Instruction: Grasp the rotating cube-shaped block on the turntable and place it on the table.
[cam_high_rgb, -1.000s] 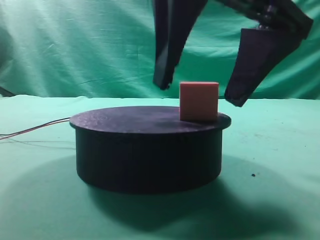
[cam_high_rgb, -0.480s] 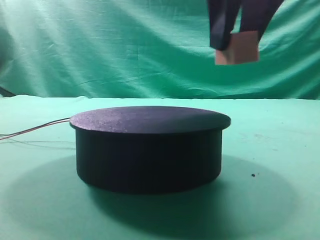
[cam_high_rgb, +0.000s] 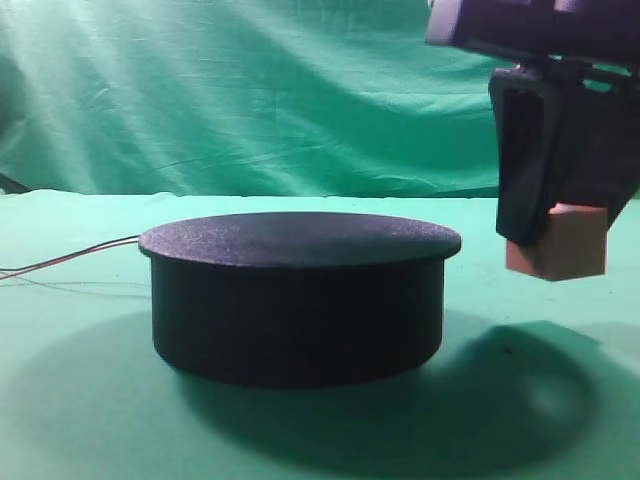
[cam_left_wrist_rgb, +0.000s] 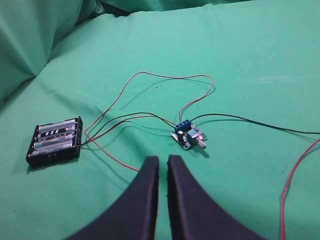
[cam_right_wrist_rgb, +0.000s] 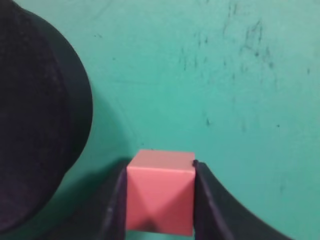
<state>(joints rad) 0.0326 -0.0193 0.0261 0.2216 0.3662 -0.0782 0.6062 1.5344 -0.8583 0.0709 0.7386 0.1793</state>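
At the left of the left wrist view one black battery holder (cam_left_wrist_rgb: 55, 141) contains cylindrical cells, wired by thin red and black leads to one small blue circuit board (cam_left_wrist_rgb: 188, 136) near the centre. At the right edge of the exterior view the right gripper (cam_high_rgb: 556, 255) clamps the single cube-shaped block (cam_high_rgb: 560, 243), hanging clear above the table (cam_high_rgb: 80, 400) beside the one turntable (cam_high_rgb: 298, 295), whose top is bare. The left gripper (cam_left_wrist_rgb: 162, 165), bottom centre of its own view, has its jaws pressed almost together on nothing.

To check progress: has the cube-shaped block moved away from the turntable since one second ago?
Yes. The cube-shaped block left the turntable top; the right pincer now holds it right of the disc, above the table.
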